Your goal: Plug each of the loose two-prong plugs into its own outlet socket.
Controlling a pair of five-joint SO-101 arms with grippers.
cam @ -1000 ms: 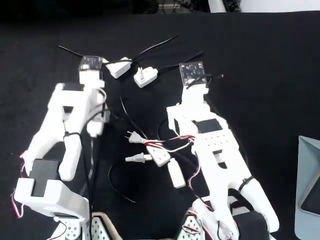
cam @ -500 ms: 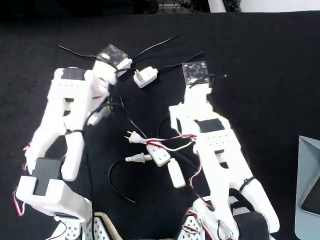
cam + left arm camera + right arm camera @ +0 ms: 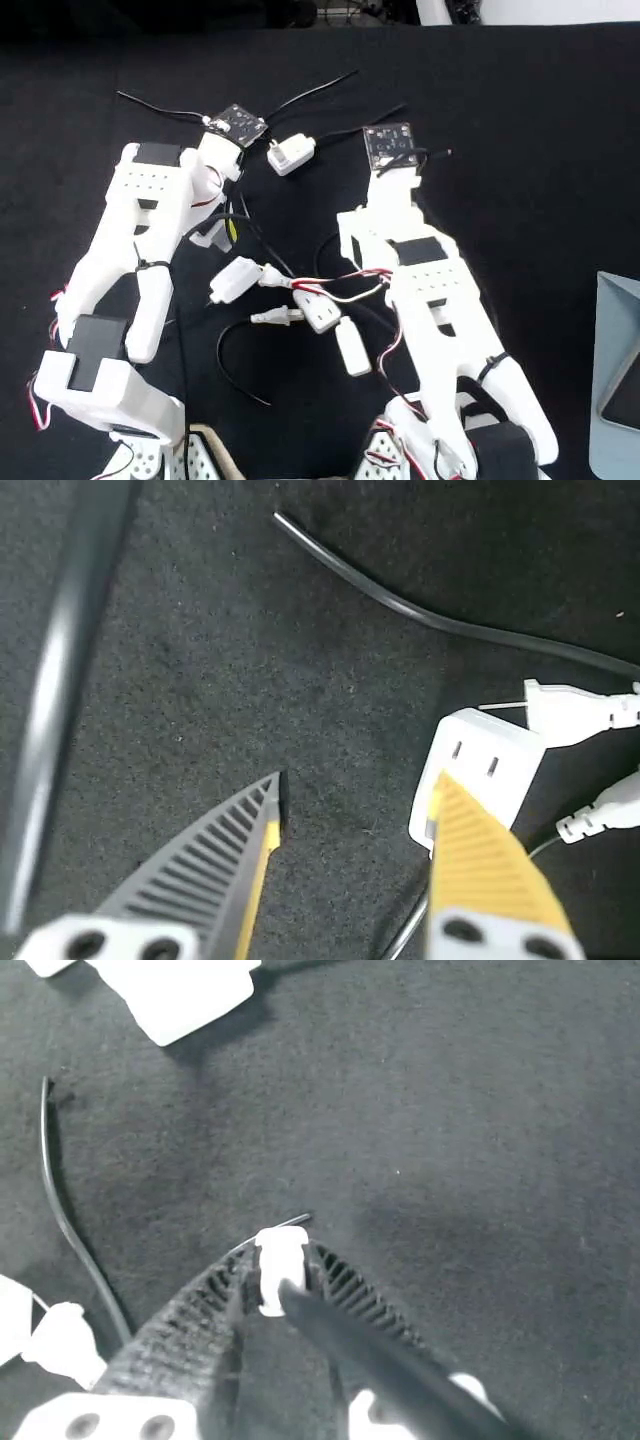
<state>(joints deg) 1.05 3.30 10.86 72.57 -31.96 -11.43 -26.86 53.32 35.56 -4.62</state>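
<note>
Gripping white plug: right end effector; left end effector wide beside socket.

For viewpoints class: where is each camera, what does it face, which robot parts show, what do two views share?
High: fixed overhead, looking down at table; left arm, right arm show.
Left wrist: on-arm, facing socket block; open left gripper shows.
Right wrist: on-arm, facing table; right gripper clamps white plug.
Shared: socket block, also in high.

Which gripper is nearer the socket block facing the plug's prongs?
Left. The left gripper is open, one finger at the socket block; the right gripper, shut on a small plug, is farther off.
</note>
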